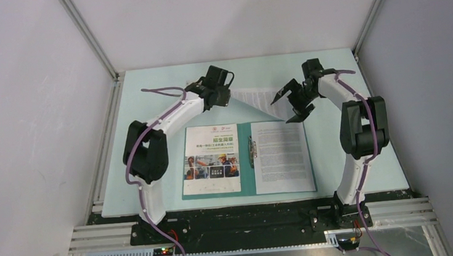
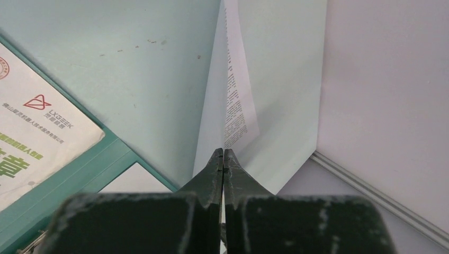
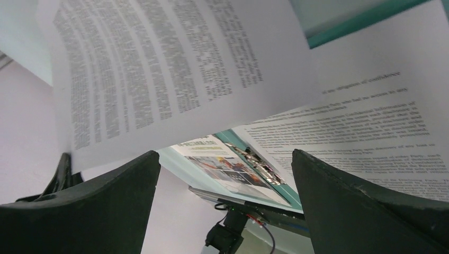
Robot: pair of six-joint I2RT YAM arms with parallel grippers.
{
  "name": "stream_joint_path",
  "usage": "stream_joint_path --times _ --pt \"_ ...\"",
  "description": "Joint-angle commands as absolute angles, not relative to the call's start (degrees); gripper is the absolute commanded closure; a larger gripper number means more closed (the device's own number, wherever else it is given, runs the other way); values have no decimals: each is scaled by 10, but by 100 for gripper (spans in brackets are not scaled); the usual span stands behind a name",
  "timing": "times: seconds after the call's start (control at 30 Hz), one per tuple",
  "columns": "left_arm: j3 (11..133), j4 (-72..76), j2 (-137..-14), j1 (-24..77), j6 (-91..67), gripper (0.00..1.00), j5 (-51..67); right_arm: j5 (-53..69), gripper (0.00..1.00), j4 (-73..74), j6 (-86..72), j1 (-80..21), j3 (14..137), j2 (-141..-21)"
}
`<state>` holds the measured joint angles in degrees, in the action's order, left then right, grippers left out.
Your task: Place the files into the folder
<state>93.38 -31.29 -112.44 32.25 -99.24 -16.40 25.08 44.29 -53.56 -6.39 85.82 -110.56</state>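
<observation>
Folder (image 1: 246,176) first: found it lying open and flat on the pale surface (image 1: 268,68), on the base side of both sets of jaws and roughly between them. Spotted the brochure page (image 1: 211,160) on the half nearer the left jaws. Saw a filed text sheet (image 1: 283,157) on the half nearer the right jaws, with the metal clip (image 1: 252,150) running down the spine in between.

Also saw a loose text sheet (image 1: 255,97) up off the surface, stretched from the left jaws across towards the right ones. Found the left jaws clamped fully together on that loose text sheet's edge, fingertips (image 2: 216,169) meeting right on the paper. Caught the right jaws gaping about as wide as possible and gripping nothing, fingers (image 3: 106,206) sitting just above the sheet's drooping far end. Couldn't tell from any view whether the paper actually touched them.
</observation>
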Motion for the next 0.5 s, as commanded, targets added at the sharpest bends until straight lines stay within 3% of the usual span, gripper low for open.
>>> stream_joint_path --times 0.0,0.4,0.47 --pt "954 -328 -1100 335 -1023 100 -189 242 0 448 -573 -72 823 -1084" --pt "964 -337 -1089 353 -1062 100 -165 190 1 422 -554 -102 897 -1139" --pt "962 -341 -1085 355 -1065 100 -162 179 5 417 -539 -102 910 -1148"
